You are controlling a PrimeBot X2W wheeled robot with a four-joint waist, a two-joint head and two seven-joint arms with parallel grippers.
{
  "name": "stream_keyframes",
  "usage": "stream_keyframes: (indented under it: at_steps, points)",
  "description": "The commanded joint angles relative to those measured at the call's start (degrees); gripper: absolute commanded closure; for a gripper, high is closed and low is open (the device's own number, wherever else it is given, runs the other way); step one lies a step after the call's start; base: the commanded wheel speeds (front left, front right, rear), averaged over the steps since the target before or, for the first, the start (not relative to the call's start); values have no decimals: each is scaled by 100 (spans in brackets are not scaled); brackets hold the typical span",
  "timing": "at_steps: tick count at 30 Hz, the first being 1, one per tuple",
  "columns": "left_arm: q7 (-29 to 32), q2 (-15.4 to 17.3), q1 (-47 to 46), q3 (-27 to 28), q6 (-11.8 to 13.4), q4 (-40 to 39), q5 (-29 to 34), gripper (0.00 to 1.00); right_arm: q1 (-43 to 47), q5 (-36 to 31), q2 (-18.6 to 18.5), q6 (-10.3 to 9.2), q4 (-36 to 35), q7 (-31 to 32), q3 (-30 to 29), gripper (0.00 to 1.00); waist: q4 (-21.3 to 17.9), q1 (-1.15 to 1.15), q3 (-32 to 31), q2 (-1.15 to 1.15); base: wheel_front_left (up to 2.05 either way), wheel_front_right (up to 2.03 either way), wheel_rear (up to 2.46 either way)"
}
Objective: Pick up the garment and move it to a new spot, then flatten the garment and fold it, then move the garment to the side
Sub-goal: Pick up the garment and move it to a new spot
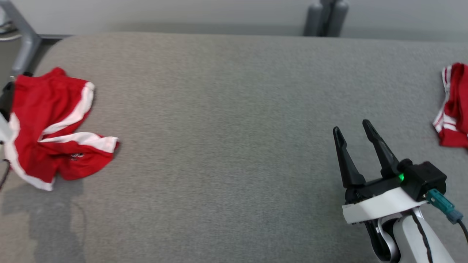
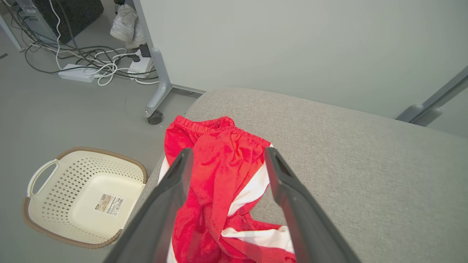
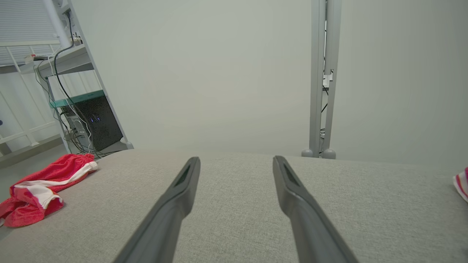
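Observation:
The garment (image 1: 47, 120), red shorts with white stripes, lies crumpled at the left end of the grey padded table (image 1: 226, 109), partly over its left edge. My left gripper (image 2: 227, 151) hovers open just above it, with the red cloth (image 2: 219, 175) showing between and below the two fingers, untouched. My right gripper (image 1: 351, 126) stands open over bare table at the lower right, nothing between its fingers. From the right wrist (image 3: 237, 159), the garment (image 3: 40, 182) appears far off to the left.
A second red and white cloth (image 1: 455, 106) lies at the table's right edge. A cream perforated basket (image 2: 51, 190) sits on the floor beside the left end, near a wheeled frame leg (image 2: 157, 91) and loose cables (image 2: 95, 62). A grey post (image 1: 325, 18) stands behind.

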Motion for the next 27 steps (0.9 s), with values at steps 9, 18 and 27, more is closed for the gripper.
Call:
stream_keyframes:
  at_steps: [9, 18, 27]
  points:
    - [904, 662, -474, -273, -15, 1427, -483, 0, -296, -97, 22, 1, -222, 1, -44, 0, -1027, 0, 949, 0, 0, 0, 0]
    - [1698, 627, -441, -479, -17, 2400, -636, 0, -318, -107, 77, 1, -261, 1, -80, 0, -1178, 0, 1079, 0, 0, 0, 0]
    - [1305, 747, -582, -762, -16, 2029, -719, 100, -357, -128, 103, 1, -136, 1, -70, 0, -1067, 0, 838, 0, 0, 0, 0]
